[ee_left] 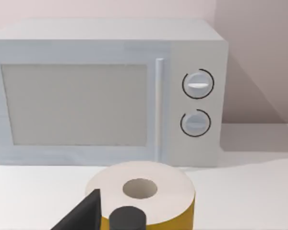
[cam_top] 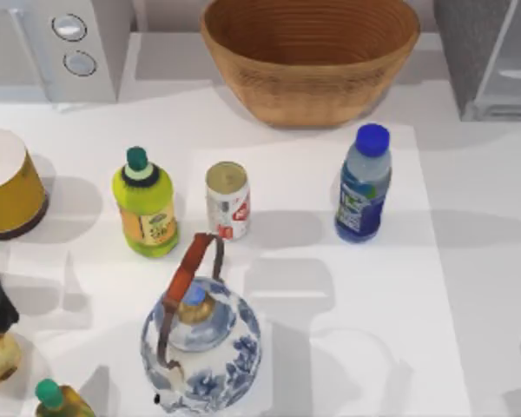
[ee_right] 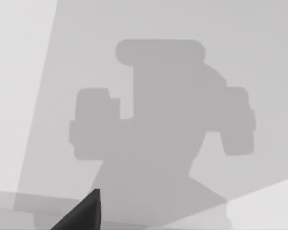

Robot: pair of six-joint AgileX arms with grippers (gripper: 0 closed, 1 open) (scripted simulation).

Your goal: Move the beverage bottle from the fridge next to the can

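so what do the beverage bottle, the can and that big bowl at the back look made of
Beverage bottle: clear bluish plastic, glossy, with a blue cap. Can: probably thin metal, given its dull gold top and printed wrap. Bowl: looks like woven wicker or turned wood, brown with ridged rings.

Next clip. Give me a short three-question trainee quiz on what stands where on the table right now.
1. True or false: the beverage bottle stands upright on the table, outside the fridge.
2. What stands directly to the top view's left of the can? A) the teapot B) the yellow-green bottle C) the basket
3. Fill in: the blue-and-white teapot stands in front of the ____.

Key
1. True; it is to the can's right, with a gap between them.
2. B
3. can
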